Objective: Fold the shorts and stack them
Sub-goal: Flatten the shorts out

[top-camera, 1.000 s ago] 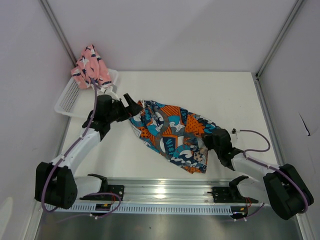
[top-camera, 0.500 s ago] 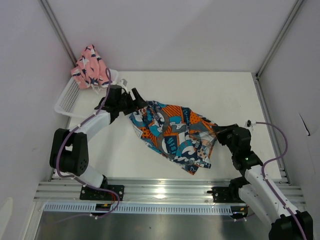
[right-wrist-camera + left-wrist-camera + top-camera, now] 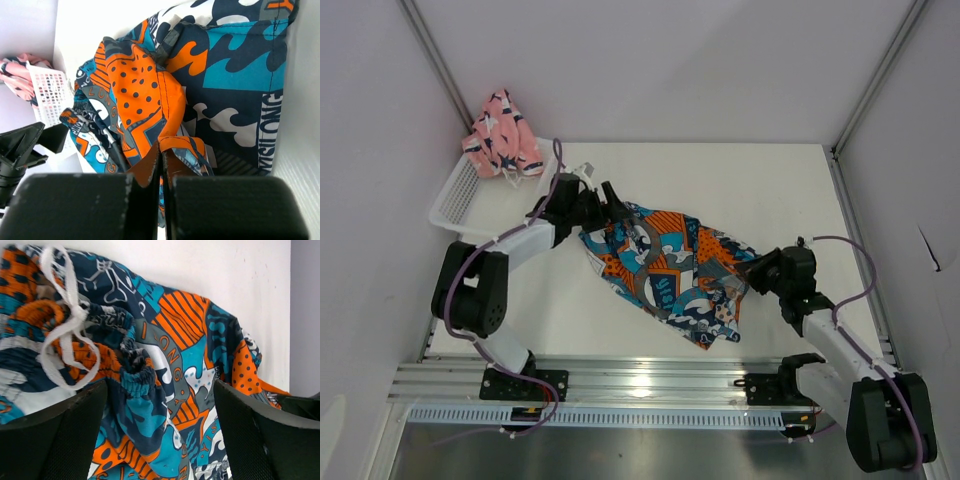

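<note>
1. Lying spread on the table (image 3: 770, 190), the printed shorts (image 3: 665, 275) run on a slant in the top view, from just left of centre down towards the lower right.
2. The left gripper (image 3: 603, 203) is at the upper-left end of that slant, its jaws wide apart and holding nothing. In its wrist view the gathered waistband (image 3: 134, 379) and the white drawstring (image 3: 70, 325) lie just ahead, framed by the two fingers.
3. The right gripper (image 3: 750, 270) is at the right edge of the printed shorts. Its wrist view shows it clamped on a fold of orange cloth.
4. The pink shorts (image 3: 502, 135) are heaped at the upper left, over the far end of the white basket (image 3: 455, 200). Neither gripper touches them, and the left arm is the nearer.
5. The coming move likely turns on the waistband lying straight in front of the left jaws. Closing there would give each arm one end of the long axis.
</note>
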`<action>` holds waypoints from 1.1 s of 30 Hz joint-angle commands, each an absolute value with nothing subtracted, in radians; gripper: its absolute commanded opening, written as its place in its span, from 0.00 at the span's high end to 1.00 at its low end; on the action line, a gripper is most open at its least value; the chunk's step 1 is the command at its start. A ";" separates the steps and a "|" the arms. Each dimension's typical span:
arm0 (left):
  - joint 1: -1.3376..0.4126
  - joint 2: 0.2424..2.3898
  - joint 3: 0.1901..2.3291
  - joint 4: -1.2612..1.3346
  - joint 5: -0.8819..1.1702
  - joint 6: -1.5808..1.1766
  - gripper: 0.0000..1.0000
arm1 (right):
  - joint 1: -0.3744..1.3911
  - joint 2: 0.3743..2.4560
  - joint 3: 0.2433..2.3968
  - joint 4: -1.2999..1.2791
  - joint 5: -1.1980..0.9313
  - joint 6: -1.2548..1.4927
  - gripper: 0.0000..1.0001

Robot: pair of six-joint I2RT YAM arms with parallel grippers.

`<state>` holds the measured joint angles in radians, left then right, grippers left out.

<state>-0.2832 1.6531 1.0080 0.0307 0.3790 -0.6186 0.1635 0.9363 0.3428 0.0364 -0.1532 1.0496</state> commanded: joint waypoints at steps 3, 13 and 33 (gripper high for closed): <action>-0.333 1.709 1.081 -0.021 0.327 -0.551 0.21 | 0.138 0.998 0.397 0.120 -0.221 0.986 1.00; -0.331 1.452 0.789 -0.006 0.109 -0.635 1.00 | 0.092 1.063 0.420 0.106 -0.245 0.919 1.00; -0.149 0.879 0.381 -0.109 0.066 -0.675 1.00 | -0.041 1.075 0.394 0.052 -0.225 0.908 1.00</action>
<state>-0.1600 0.9356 0.3965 -0.1287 0.0410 -0.6605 -0.0246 1.0752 0.3946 0.0547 -0.2298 0.9386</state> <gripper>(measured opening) 0.005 0.006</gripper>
